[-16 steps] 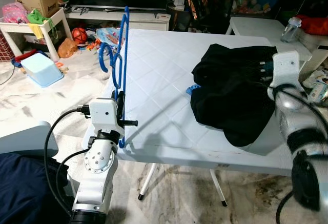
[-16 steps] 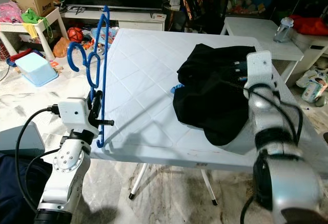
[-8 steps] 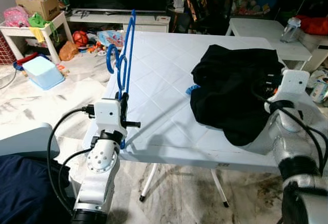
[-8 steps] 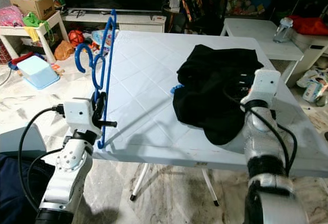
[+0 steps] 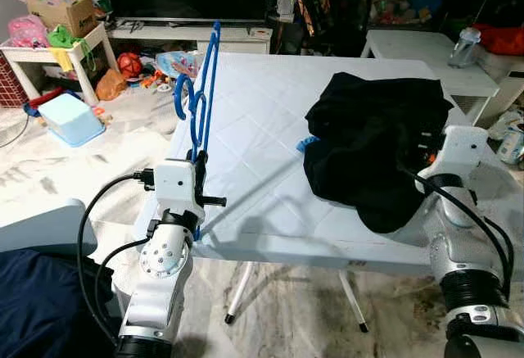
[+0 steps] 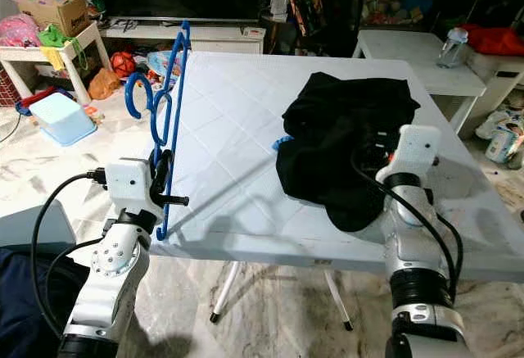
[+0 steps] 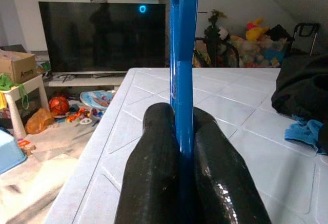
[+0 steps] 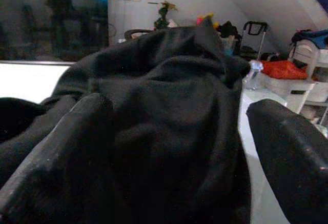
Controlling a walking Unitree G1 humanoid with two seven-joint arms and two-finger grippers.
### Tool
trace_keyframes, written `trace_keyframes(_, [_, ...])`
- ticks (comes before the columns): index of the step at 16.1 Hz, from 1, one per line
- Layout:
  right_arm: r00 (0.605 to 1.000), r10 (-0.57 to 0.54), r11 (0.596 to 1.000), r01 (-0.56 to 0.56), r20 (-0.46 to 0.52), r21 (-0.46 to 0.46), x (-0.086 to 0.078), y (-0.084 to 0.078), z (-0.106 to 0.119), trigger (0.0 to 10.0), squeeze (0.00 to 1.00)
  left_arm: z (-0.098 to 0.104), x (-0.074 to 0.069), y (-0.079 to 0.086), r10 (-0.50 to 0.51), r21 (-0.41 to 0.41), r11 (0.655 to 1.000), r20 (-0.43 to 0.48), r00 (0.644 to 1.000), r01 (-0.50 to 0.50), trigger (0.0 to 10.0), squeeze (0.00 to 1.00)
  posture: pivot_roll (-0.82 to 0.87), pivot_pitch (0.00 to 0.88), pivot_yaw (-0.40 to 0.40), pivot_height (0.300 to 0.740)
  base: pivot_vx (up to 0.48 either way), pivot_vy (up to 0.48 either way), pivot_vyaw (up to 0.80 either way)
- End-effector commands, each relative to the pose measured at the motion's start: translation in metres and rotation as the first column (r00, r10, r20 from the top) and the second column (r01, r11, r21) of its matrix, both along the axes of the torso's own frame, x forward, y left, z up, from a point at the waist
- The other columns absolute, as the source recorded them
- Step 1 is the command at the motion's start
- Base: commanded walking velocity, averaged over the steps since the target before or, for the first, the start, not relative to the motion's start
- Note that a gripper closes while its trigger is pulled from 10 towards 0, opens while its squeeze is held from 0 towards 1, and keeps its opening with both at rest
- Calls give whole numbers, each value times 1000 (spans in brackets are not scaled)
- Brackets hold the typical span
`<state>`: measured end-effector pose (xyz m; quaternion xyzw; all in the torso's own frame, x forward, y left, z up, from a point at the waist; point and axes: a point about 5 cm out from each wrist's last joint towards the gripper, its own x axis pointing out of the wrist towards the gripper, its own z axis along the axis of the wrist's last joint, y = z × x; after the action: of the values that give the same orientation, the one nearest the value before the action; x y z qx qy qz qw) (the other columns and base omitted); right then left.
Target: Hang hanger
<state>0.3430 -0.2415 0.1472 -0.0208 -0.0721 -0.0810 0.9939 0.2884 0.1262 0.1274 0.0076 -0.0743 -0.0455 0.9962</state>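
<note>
White quilted table (image 5: 246, 129) carries a black garment (image 5: 372, 149), which hides the right gripper's (image 8: 169, 147) tips in our head views; the wrist view shows them spread wide, one against the cloth. Our left gripper (image 7: 182, 147) is clamped on the upright blue hanger (image 5: 199, 104) at the table's left edge. Versus a second ago, the right arm sits nearer the table's front edge.

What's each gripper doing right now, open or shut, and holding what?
Left gripper: shut on the blue hanger, held upright at the table's left edge.
Right gripper: open, fingers either side of the black garment, not clamped.
</note>
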Motion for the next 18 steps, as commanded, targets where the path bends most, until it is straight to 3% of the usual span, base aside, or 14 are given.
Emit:
trace_keyframes(1, [1000, 7, 1000, -7, -5, 6, 0, 2, 1, 10000, 1000, -24, -4, 4, 13, 21, 1000, -124, 992, -10, 10000, 0, -74, 0, -37, 740, 0, 0, 0])
trace_keyframes(8, [1000, 22, 1000, -22, -10, 12, 2, 8, 3, 10000, 1000, 2, 5, -2, 8, -12, 1000, -46, 999, -9, 10000, 0, -70, 0, -45, 740, 0, 0, 0])
trace_keyframes(12, [1000, 19, 1000, -19, -10, 16, 3, 9, 3, 10000, 1000, 6, 6, 0, 11, -7, 1000, -41, 999, -11, 10000, 0, -67, 0, -40, 740, -261, 0, 0])
trace_keyframes(18, [1000, 18, 1000, -18, -11, 23, 4, 13, 2, 10000, 1000, 30, 12, -2, 1, 17, 1000, 39, 999, -2, 10000, 0, -64, 0, -39, 740, -258, 0, 0])
